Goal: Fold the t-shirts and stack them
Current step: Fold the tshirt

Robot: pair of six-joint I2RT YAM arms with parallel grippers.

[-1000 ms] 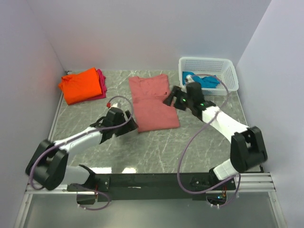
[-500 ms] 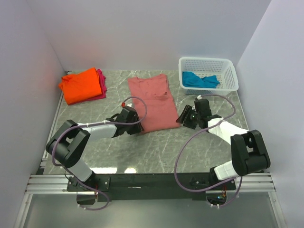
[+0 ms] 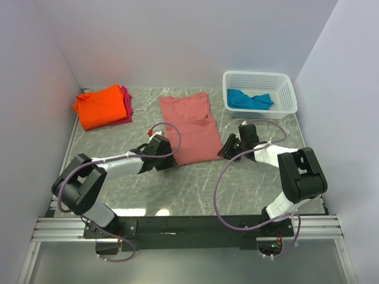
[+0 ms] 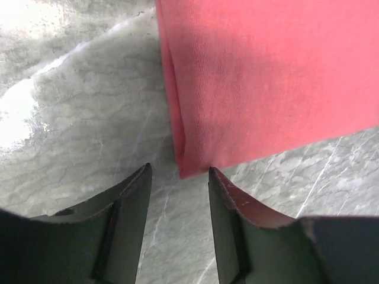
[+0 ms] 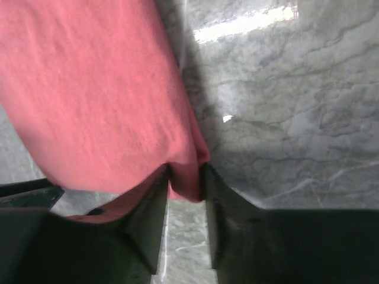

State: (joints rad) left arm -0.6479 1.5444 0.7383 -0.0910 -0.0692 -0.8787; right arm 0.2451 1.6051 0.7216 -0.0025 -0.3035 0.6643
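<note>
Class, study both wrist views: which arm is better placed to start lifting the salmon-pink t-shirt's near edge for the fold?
Right. The right pincer pinches a near corner of the salmon-pink t-shirt; the left pincer stands open, the other corner only at its tips.

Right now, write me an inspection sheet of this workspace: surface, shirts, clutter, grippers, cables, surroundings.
Surface: grey marbled table, some glare patches.
Job's things: salmon-pink t-shirt lies flat mid-table, partly folded. The orange t-shirt is folded on top of the magenta t-shirt, far left. The teal t-shirt is bunched in the white mesh basket, far right.
Clutter: nothing seen.
Grippers: left gripper open, with the salmon shirt's near-left corner at its mouth. The right gripper is pinched on its near-right corner.
Cables: a purple cable loops along each arm.
Surroundings: plain pale walls on three sides.
</note>
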